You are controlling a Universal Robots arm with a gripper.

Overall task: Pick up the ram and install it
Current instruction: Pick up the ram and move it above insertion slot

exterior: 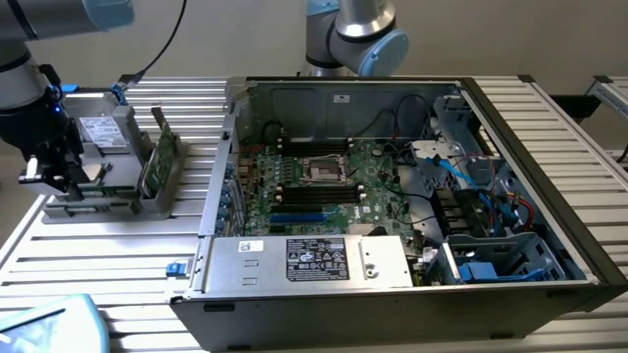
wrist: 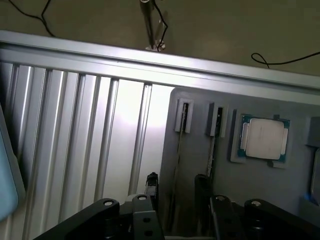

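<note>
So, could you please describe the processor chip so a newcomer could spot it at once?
Beside the open computer case, on the exterior view's left, a grey parts holder sits on the slatted table. The processor chip lies flat in a recess of it. Unlike the two thin boards standing on edge beside it, it is square with a silver top.

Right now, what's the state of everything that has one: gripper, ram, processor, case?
gripper: open, holding nothing, over the fixture.
ram: standing on edge in its fixture slot, not gripped, not installed.
processor chip: lying flat in its fixture recess.
green circuit board: standing on edge in the fixture.
computer case: side open, motherboard exposed.
</note>
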